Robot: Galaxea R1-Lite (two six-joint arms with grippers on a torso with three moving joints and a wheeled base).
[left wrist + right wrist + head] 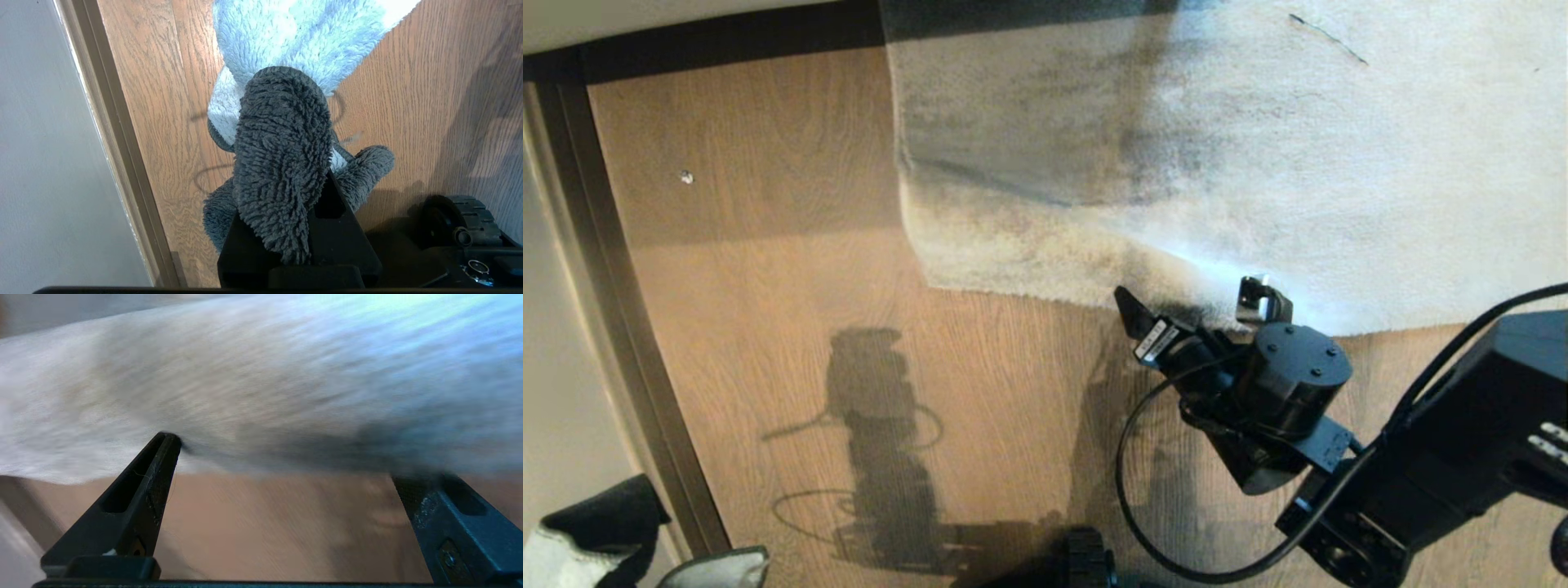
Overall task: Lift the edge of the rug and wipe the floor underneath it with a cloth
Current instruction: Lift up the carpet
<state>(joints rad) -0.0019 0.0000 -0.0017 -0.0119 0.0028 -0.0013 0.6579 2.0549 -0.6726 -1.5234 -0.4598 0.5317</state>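
- Right gripper (pixel 1196 306): fingers spread wide, tips at the rug edge (pixel 1045 298), which is raised off the floor (pixel 768 327).
- Left gripper (pixel 302 228): fingers clamped on the cloth (pixel 282 163).

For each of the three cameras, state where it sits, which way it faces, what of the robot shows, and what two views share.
Head view: from the robot's head, facing down at the light brown wood plank floor and light grey short-pile rug edge; the right pincer shows.
Left wrist view: behind the left pincer, shut on the fluffy grey and whitish cloth, over floor.
Right wrist view: behind the open right pincer, at the rug edge.
Shared: head and right wrist views both show the rug edge.
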